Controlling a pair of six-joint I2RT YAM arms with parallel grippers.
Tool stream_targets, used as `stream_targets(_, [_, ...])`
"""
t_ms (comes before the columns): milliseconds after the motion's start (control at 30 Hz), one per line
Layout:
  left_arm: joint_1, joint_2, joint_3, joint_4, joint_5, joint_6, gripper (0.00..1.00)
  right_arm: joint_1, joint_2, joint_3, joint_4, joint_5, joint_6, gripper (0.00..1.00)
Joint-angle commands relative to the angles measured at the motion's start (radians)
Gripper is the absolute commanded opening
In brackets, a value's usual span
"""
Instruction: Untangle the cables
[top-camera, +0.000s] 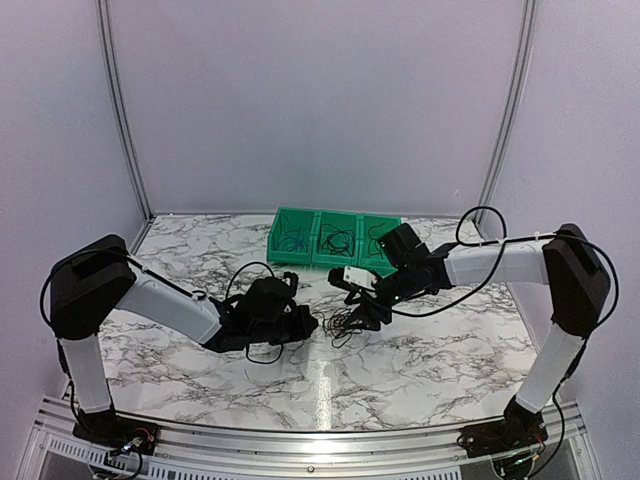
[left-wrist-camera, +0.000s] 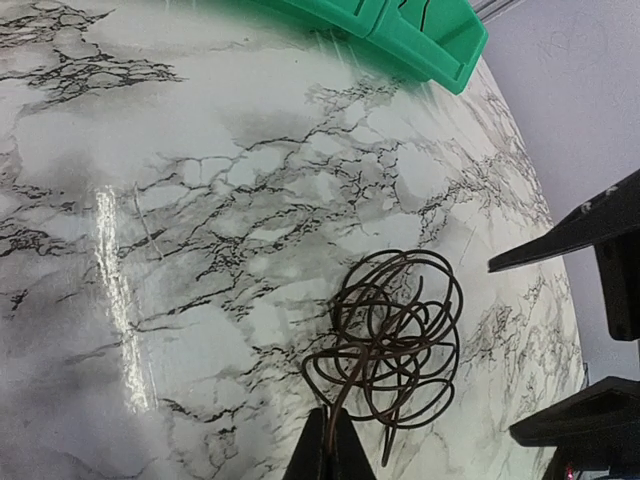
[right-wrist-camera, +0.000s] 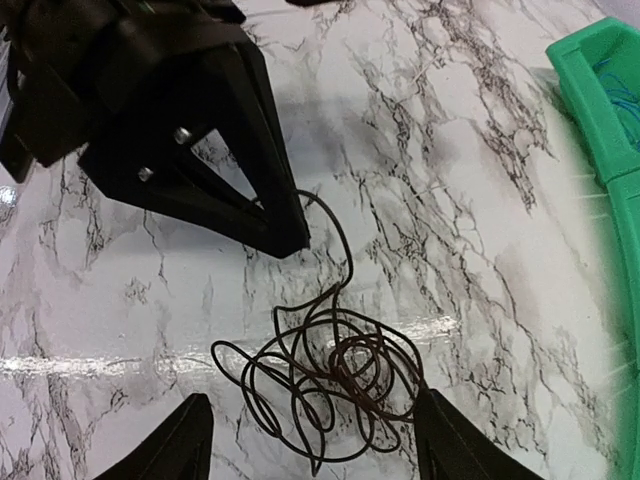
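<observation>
Tangle of cables lay on the marble tabletop, at centre, in front of the green tray and well apart from it. It was a roundish knot with no clear long axis. One strand ran out of it toward the left arm.

Left gripper was pinched fully closed on that strand, its tips low at the tabletop just beside the clump's left edge. The left arm stretched low and rightward across the tabletop, wrist nearly level.

Right gripper stood spread wide and held nothing. In its wrist view the clump sat between its two fingers, slightly ahead of the tips; whether they touched the wire could not be told. The right arm reached leftward, forearm sloping down, gripper tilted toward the knot.

Both grippers were close, one on either side. Judged: left anchors the strand, right is placed to close on the clump and draw away. Risk: right takes several loops together and tightens the knot.
</observation>
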Motion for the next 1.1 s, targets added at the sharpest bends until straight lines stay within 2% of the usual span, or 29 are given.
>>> stream_targets(0, [-0.013, -0.065, -0.054, 0.012, -0.035, 0.022, 0.00, 0.033, 0.067, 0.063, 0.038, 0.061, 0.079, 0.69])
stream_targets(200, [-0.025, -0.093, -0.098, 0.043, -0.057, 0.010, 0.00, 0.078, 0.201, 0.108, 0.026, 0.074, 0.108, 0.67])
stream_targets(267, [-0.029, -0.101, -0.111, 0.050, -0.061, 0.007, 0.00, 0.095, 0.230, 0.115, 0.025, 0.098, 0.107, 0.62])
stream_targets(400, [-0.034, -0.181, -0.165, 0.051, -0.100, 0.014, 0.00, 0.105, 0.275, 0.139, 0.012, 0.136, 0.116, 0.47])
stream_targets(500, [-0.034, -0.302, -0.245, 0.049, -0.142, 0.018, 0.00, 0.106, 0.290, 0.142, 0.003, 0.160, 0.107, 0.36])
stream_targets(567, [-0.034, -0.411, -0.324, 0.043, -0.167, 0.016, 0.00, 0.104, 0.303, 0.153, -0.016, 0.167, 0.097, 0.18])
stream_targets(633, [-0.034, -0.530, -0.381, 0.015, -0.210, 0.022, 0.00, 0.105, 0.318, 0.166, -0.037, 0.165, 0.086, 0.10])
stream_targets(700, [-0.034, -0.656, -0.402, -0.069, -0.262, 0.047, 0.00, 0.105, 0.329, 0.174, -0.050, 0.164, 0.082, 0.10])
stream_targets(800, [-0.034, -0.844, -0.369, -0.280, -0.373, 0.111, 0.00, 0.105, 0.348, 0.188, -0.067, 0.169, 0.080, 0.06])
stream_targets(933, [-0.034, -1.052, -0.269, -0.547, -0.535, 0.198, 0.00, 0.105, 0.368, 0.199, -0.083, 0.187, 0.080, 0.06])
stream_targets(1067, [-0.033, -1.202, -0.165, -0.691, -0.647, 0.291, 0.00, 0.105, 0.372, 0.204, -0.084, 0.206, 0.083, 0.10])
